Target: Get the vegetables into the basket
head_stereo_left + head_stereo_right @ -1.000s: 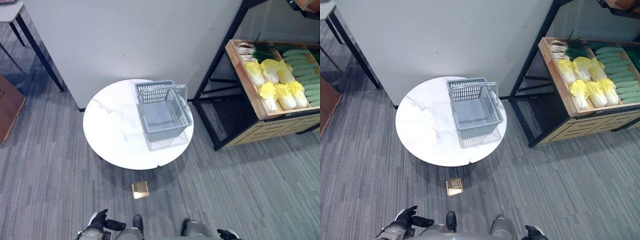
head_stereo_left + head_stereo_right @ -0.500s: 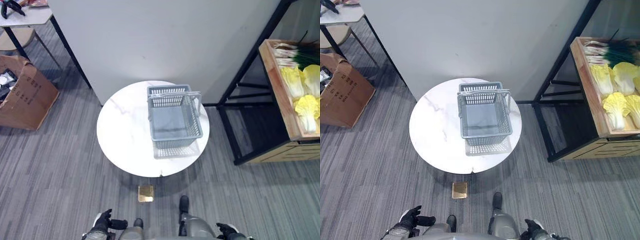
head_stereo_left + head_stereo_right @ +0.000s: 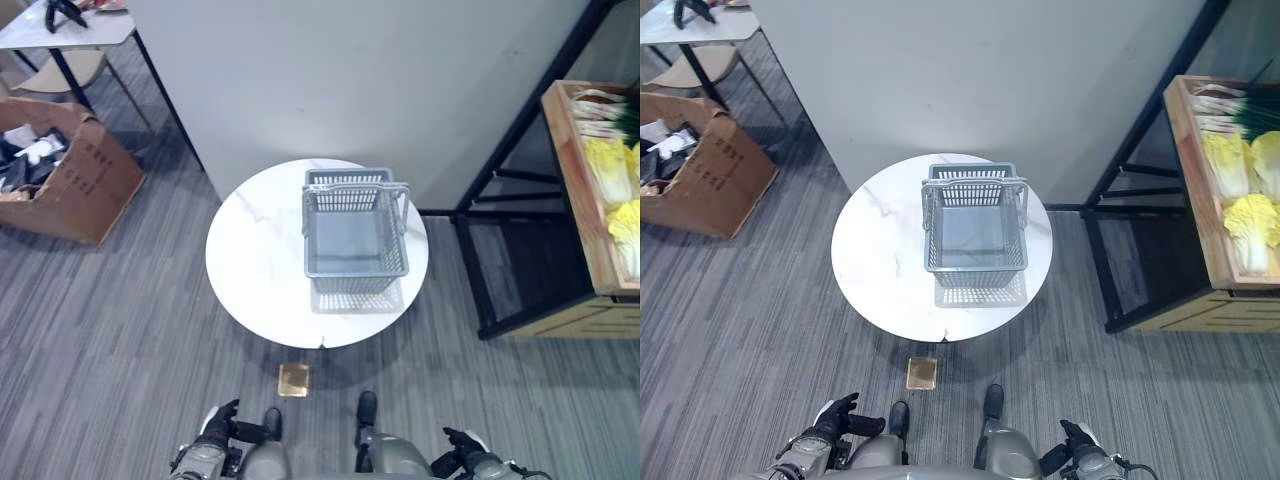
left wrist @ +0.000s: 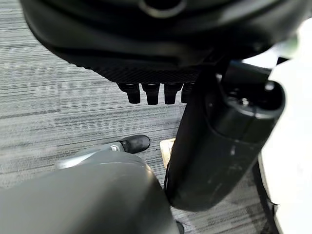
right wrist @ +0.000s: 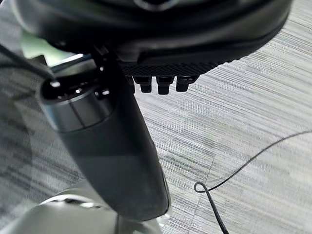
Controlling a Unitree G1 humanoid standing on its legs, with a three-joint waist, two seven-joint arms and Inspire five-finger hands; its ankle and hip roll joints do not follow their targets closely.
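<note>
The grey basket (image 3: 975,228) is standing upright on the round white worktop (image 3: 880,260), its handles raised over an interior that is holding nothing. It is sitting well ahead of both hands, nearer the right hand's side of the worktop.

The vegetables are lying in a wooden crate (image 3: 1188,190) on a dark metal shelf (image 3: 1120,250), far forward and out to the right of the right hand: pale yellow cabbages (image 3: 1252,225) toward the near end, green onions (image 3: 1230,100) at the far end. None of them is touching the basket.

The left hand (image 3: 832,420) is hanging low at the robot's side, fingers extended and loose, gripping nothing; its wrist view is showing straight fingers (image 4: 146,92) over carpet. The right hand (image 3: 1072,448) is hanging likewise on the other side, and its fingers (image 5: 163,84) are appearing relaxed and empty, though only their tips are visible.

A small brass floor plate (image 3: 922,373) is lying on the carpet between the hands and the worktop. A cardboard box (image 3: 702,165) is sitting far ahead to the left of the left hand.
</note>
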